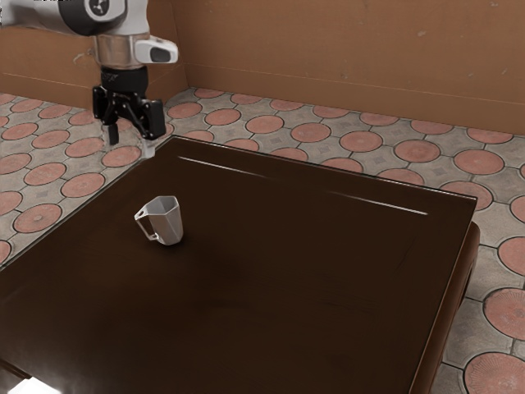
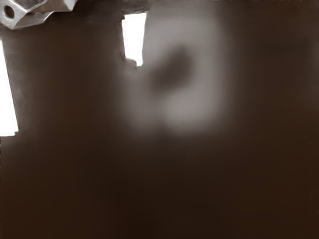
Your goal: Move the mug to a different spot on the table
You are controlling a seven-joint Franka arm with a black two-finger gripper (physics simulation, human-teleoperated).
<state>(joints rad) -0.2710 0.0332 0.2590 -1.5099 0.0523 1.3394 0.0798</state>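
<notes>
Jaws released, empty, hanging above the counter's (image 1: 312, 263) far corner at the exterior view's left. Mug (image 1: 160, 220) stands upright on the counter, well apart from me and lower, handle turned toward the exterior view's left. The wrist view catches a sliver of the mug (image 2: 27, 10) off to one side of my hand, not beneath it.

Risks, as I judge them:
- Going straight down from here meets bare counter, so I must shift over first.
- The walls look faceted and tapered, so a grip across a corner may slip.
- Clipping the handle could tip the mug or skid it over the glossy top.
</notes>
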